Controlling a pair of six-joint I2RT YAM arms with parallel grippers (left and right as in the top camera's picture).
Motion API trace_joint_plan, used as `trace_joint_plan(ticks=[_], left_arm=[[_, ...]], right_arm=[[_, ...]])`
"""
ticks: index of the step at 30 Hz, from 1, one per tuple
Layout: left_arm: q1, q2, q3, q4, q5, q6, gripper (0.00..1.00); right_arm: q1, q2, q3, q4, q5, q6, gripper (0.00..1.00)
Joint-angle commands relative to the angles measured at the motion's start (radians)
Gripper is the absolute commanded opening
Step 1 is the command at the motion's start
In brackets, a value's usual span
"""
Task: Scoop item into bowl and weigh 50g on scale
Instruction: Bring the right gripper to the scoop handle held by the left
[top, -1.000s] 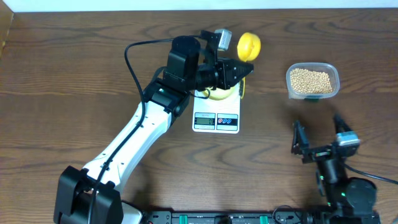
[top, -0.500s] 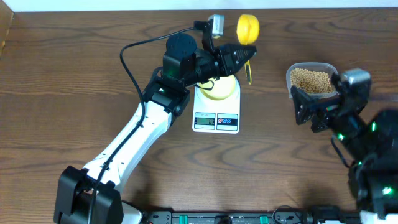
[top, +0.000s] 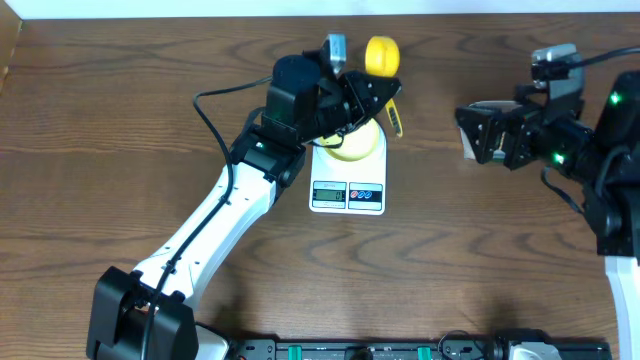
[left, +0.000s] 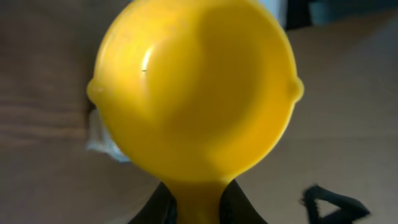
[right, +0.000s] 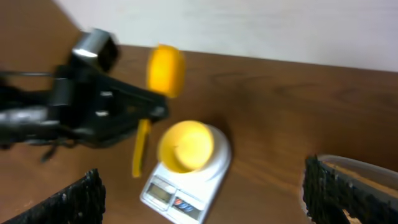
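Observation:
My left gripper (top: 383, 92) is shut on the handle of a yellow scoop (top: 380, 54), held in the air just behind the bowl. In the left wrist view the scoop (left: 196, 87) fills the frame; no beans show in it, and my gripper (left: 198, 204) clamps its neck. The pale yellow-green bowl (top: 352, 148) sits on the white scale (top: 347, 190), also seen from the right wrist as bowl (right: 185, 145) on scale (right: 186, 183). My right gripper (top: 490, 135) is wide open above the clear container (top: 468, 140), whose beans are hidden.
The clear container's rim (right: 364, 167) shows behind my right finger (right: 339, 193). The left arm (top: 230, 215) stretches diagonally from the front left of the wooden table (top: 120, 130). The right arm (top: 610, 170) takes up the right edge.
My right arm has swung from the table's front right up and back until its open gripper hangs over the container. The left gripper with the scoop has shifted slightly left and back.

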Motion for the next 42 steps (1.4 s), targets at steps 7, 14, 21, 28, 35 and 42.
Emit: trace_joint_plan(ticks=[7, 14, 21, 28, 35, 42], left_arm=[[0.005, 0.0, 0.019, -0.064, -0.025, -0.179, 0.08], [0.039, 0.0, 0.019, -0.058, -0.025, -0.47, 0.08], [0.044, 0.0, 0.019, -0.058, -0.032, -0.603, 0.08], [0.046, 0.0, 0.019, -0.057, -0.043, -0.604, 0.08], [0.046, 0.0, 0.019, -0.049, 0.014, -0.604, 0.08], [0.046, 0.0, 0.019, -0.028, 0.041, -0.589, 0.08]], right_arm=[[0.133, 0.095, -0.001, 0.001, -0.178, -0.014, 0.75], [0.192, 0.159, -0.001, 0.013, -0.137, 0.029, 0.76], [0.267, 0.201, -0.001, 0.087, -0.073, 0.119, 0.77], [0.393, 0.236, -0.001, 0.129, 0.271, 0.259, 0.75], [0.441, 0.268, -0.001, 0.155, 0.489, 0.379, 0.7], [0.442, 0.306, -0.001, 0.237, 0.482, 0.394, 0.5]])
